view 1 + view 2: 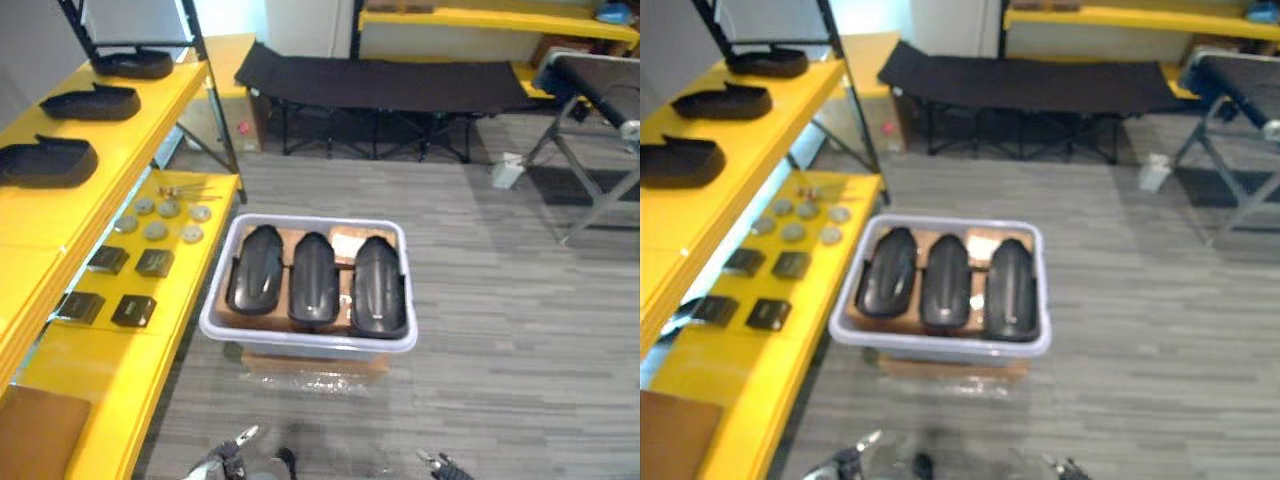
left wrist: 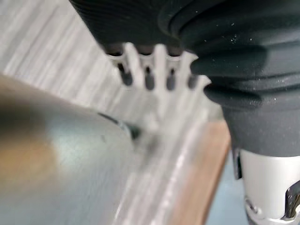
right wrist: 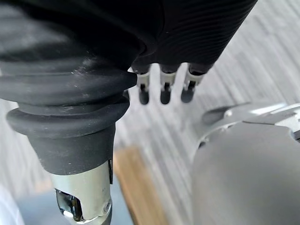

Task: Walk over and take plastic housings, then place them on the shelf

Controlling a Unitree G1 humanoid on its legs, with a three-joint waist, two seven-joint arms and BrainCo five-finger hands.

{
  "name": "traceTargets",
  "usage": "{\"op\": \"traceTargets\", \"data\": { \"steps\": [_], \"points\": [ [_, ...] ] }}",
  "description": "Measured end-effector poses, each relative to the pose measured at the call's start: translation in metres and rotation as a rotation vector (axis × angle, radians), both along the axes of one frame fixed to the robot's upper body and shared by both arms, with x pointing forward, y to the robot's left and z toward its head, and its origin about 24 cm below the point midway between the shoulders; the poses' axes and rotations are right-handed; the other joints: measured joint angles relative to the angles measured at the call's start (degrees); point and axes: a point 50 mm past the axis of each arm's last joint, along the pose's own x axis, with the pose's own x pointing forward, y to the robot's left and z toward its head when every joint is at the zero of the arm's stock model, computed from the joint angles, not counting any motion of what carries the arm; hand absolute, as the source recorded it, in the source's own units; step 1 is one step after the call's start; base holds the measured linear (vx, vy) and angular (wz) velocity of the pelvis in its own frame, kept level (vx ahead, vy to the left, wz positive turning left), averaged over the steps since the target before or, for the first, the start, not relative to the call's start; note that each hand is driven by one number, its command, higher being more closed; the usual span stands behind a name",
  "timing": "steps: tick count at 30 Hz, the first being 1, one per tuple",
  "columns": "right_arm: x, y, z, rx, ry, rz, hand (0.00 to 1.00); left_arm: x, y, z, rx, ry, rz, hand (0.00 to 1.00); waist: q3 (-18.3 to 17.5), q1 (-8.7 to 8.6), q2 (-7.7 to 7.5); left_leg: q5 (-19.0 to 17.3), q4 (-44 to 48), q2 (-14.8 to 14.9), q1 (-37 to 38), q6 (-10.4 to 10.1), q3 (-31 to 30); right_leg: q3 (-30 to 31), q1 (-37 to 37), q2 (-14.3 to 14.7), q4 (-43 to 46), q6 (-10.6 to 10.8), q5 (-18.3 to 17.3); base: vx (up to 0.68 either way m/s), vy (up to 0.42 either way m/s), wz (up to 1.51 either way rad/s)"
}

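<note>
Silver fingers of the left hand (image 2: 160,61) hang straight and loose above the floor with nothing in them; the right hand (image 3: 165,82) hangs the same way, also empty. Past them, a grey bin (image 1: 300,340) sits on a cardboard box (image 1: 310,365) on the floor, just beside the yellow shelf (image 1: 165,100). Three black plastic housings (image 1: 313,278) lie side by side in the bin. On the shelf's lower level are small black boxes (image 1: 133,310) and round discs (image 1: 155,230); its upper level carries three more housings (image 1: 45,160). Farthest off stands a black folding cot (image 1: 390,85).
</note>
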Motion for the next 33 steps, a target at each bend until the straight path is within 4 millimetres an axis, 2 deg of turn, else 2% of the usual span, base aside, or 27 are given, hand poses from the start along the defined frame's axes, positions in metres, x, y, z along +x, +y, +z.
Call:
{"op": "traceTargets", "data": {
  "steps": [1, 2, 3, 4, 6, 8, 9, 11, 12, 13, 14, 15, 16, 17, 20, 22, 23, 25, 27, 30, 32, 33],
  "points": [
    [0.007, 0.005, 0.003, -0.011, -0.045, 0.098, 0.00, 0.000, 0.000, 0.000, 0.005, 0.001, -0.014, 0.00, 0.0, -0.02, -0.01, 0.0, -0.4, 0.0, 0.2, 0.1, -0.2, -0.5, 0.1, 0.0, 0.1, 0.4, 0.2, 0.15, 0.064, 0.27],
    [0.021, 0.018, 0.011, -0.012, -0.141, 0.281, 0.00, 0.001, 0.000, 0.001, 0.019, 0.009, -0.051, 0.00, -0.2, -0.13, -0.36, 0.0, -0.7, -0.1, 0.1, 0.1, -0.9, -0.8, -0.1, 0.0, 0.4, 0.6, 0.4, 0.08, 0.025, 0.22],
    [0.030, 0.027, 0.017, -0.004, -0.200, 0.377, 0.00, 0.001, 0.001, 0.001, 0.031, 0.014, -0.075, 0.00, -0.3, -0.15, -0.63, 0.1, -1.0, -0.1, 0.0, 0.1, -1.1, -0.8, -0.2, 0.0, 0.7, 0.7, 0.5, 0.11, 0.018, 0.26],
    [0.047, 0.057, 0.035, 0.049, -0.346, 0.609, 0.00, 0.002, 0.004, 0.002, 0.050, 0.021, -0.103, 0.00, -0.8, -0.08, -1.43, 0.4, -1.6, -0.1, -0.1, 0.4, -1.6, -0.9, -0.7, 0.2, 1.0, 0.8, 0.6, 0.09, 0.002, 0.19],
    [0.059, 0.090, 0.057, 0.114, -0.496, 0.840, 0.00, 0.001, 0.005, 0.002, 0.068, 0.038, -0.113, 0.00, -1.3, -0.15, -2.22, 0.6, -1.7, 0.0, -0.9, 0.5, -2.9, -1.4, -0.9, 0.4, 0.9, 1.2, 1.0, 0.08, -0.018, 0.33],
    [0.066, 0.139, 0.092, 0.241, -0.703, 1.110, 0.00, 0.005, 0.004, 0.003, 0.068, 0.023, -0.141, 0.00, -1.5, 0.48, -2.39, 0.8, -1.6, 0.6, -1.6, 0.5, -4.4, -2.3, -0.7, 1.2, 0.9, 0.1, 2.6, 0.11, -0.024, 0.49],
    [0.067, 0.149, 0.101, 0.266, -0.746, 1.167, 0.00, 0.006, 0.004, 0.004, 0.071, 0.018, -0.158, 0.00, -1.5, 0.70, -2.26, 0.8, -1.6, 1.0, -1.6, 0.5, -4.5, -2.2, -0.7, 1.7, 0.9, -0.1, 3.3, 0.14, 0.007, 0.27],
    [0.074, 0.176, 0.139, 0.338, -0.929, 1.318, 0.00, 0.010, 0.004, 0.005, 0.084, 0.003, -0.202, 0.00, -1.4, 1.87, -1.89, 0.8, -0.9, 2.8, -0.9, 0.5, -4.6, -1.7, -2.0, 2.7, 4.8, -0.4, 4.6, 0.11, 0.014, 0.02],
    [0.077, 0.180, 0.149, 0.346, -0.974, 1.337, 0.00, 0.009, 0.003, 0.005, 0.082, 0.005, -0.204, 0.00, -1.2, 1.91, -1.53, 0.8, -0.6, 3.3, -0.6, 0.5, -4.5, -1.3, -3.0, 2.7, 6.3, -0.9, 4.0, 0.06, 0.004, -0.15],
    [0.083, 0.185, 0.169, 0.380, -1.060, 1.343, 0.00, 0.007, 0.007, 0.004, 0.085, 0.015, -0.201, 0.00, -1.4, 2.08, -1.83, 0.8, 0.0, 3.8, 0.0, 0.5, -4.0, -0.2, -2.8, 3.4, 4.0, -2.0, 0.1, 0.04, 0.002, -0.25],
    [0.093, 0.186, 0.192, 0.395, -1.153, 1.346, 0.00, 0.006, 0.009, 0.004, 0.087, 0.021, -0.211, 0.00, -1.5, 2.03, -2.10, 0.7, 0.2, 4.0, 0.5, 0.5, -3.8, -0.2, -3.1, 3.4, 0.6, -2.6, 0.0, 0.00, -0.027, -0.25],
    [0.097, 0.187, 0.203, 0.400, -1.198, 1.342, 0.00, 0.006, 0.009, 0.004, 0.093, 0.021, -0.232, 0.00, -1.5, 1.95, -2.30, 0.5, 0.5, 3.8, 0.7, 0.2, -3.6, -0.2, -3.5, 3.2, -0.5, -2.5, 0.7, -0.04, -0.048, -0.25],
    [0.105, 0.189, 0.224, 0.403, -1.286, 1.336, 0.00, 0.008, 0.014, 0.006, 0.108, 0.019, -0.258, 0.00, -1.7, 1.88, -3.30, -1.2, 2.1, 3.1, 0.2, -0.4, -2.7, -0.4, -6.0, 1.6, 1.9, -2.0, 5.1, -0.04, -0.075, -0.18],
    [0.113, 0.188, 0.243, 0.382, -1.364, 1.338, 0.00, 0.008, 0.014, 0.006, 0.119, 0.022, -0.279, 0.00, -1.1, 1.99, -1.97, -4.4, 4.1, 4.2, 0.1, -1.0, -2.7, -0.1, -6.1, 2.1, 3.7, -2.0, 3.2, -0.03, -0.062, -0.23],
    [0.130, 0.181, 0.271, 0.345, -1.450, 1.237, 0.00, 0.000, 0.019, 0.004, 0.128, 0.059, -0.274, 0.00, -0.3, 2.26, -0.75, -4.8, 5.8, 5.5, 0.0, -1.3, -2.6, -0.5, -6.6, 2.7, 5.9, -2.2, 3.2, -0.07, -0.069, -0.10],
    [0.153, 0.159, 0.301, 0.238, -1.538, 1.047, 0.00, -0.018, 0.022, -0.001, 0.122, 0.107, -0.256, 0.00, -0.4, 2.14, -0.62, -4.8, 5.7, 6.1, -0.1, -1.4, -3.1, -0.2, -6.8, 3.5, 6.3, -2.8, 3.7, -0.07, -0.049, 0.08],
    [0.159, 0.152, 0.308, 0.210, -1.554, 0.989, 0.00, -0.022, 0.022, -0.001, 0.122, 0.116, -0.253, 0.00, -0.4, 2.08, -0.71, -4.8, 5.7, 6.2, -0.4, -1.4, -3.3, -0.1, -6.8, 3.8, 5.7, -3.1, 4.1, -0.09, -0.037, 0.12],
    [0.179, 0.123, 0.329, 0.122, -1.587, 0.733, 0.00, -0.030, 0.024, -0.002, 0.129, 0.130, -0.250, 0.00, -0.8, 2.33, -1.36, -4.4, 6.0, 6.4, -2.3, -1.9, -4.3, 0.1, -6.3, 4.5, 2.0, -2.3, 6.1, -0.08, -0.020, 0.18],
    [0.189, 0.106, 0.331, 0.063, -1.556, 0.575, 0.00, -0.036, 0.024, -0.003, 0.136, 0.133, -0.256, 0.00, -0.8, 2.48, -1.39, -4.3, 7.2, 6.2, -2.6, -2.0, -4.4, -0.1, -4.9, 4.5, 0.0, -2.3, 6.5, -0.05, -0.005, 0.10],
    [0.191, 0.084, 0.322, -0.001, -1.511, 0.406, 0.00, -0.037, 0.024, -0.004, 0.131, 0.122, -0.255, 0.00, -0.9, 2.59, -1.40, -4.3, 7.4, 5.9, -3.0, -2.0, -4.4, -0.1, -4.6, 4.5, -1.3, -2.3, 6.6, -0.06, -0.015, 0.01],
    [0.191, 0.051, 0.313, -0.091, -1.468, 0.187, 0.00, -0.037, 0.024, -0.003, 0.153, 0.106, -0.283, 0.00, -0.8, 2.20, -1.37, -3.7, 6.4, 5.6, -4.0, -2.1, -4.3, 0.4, -5.0, 4.4, -2.6, -2.3, 6.6, -0.11, -0.030, -0.04],
    [0.191, 0.043, 0.314, -0.115, -1.466, 0.132, 0.00, -0.037, 0.025, -0.003, 0.156, 0.100, -0.284, 0.00, -0.5, 2.06, -1.55, -3.5, 5.9, 5.4, -4.0, -2.1, -4.2, 0.9, -5.1, 4.3, -2.9, -2.3, 6.6, -0.15, -0.027, -0.10]
  ]
}}
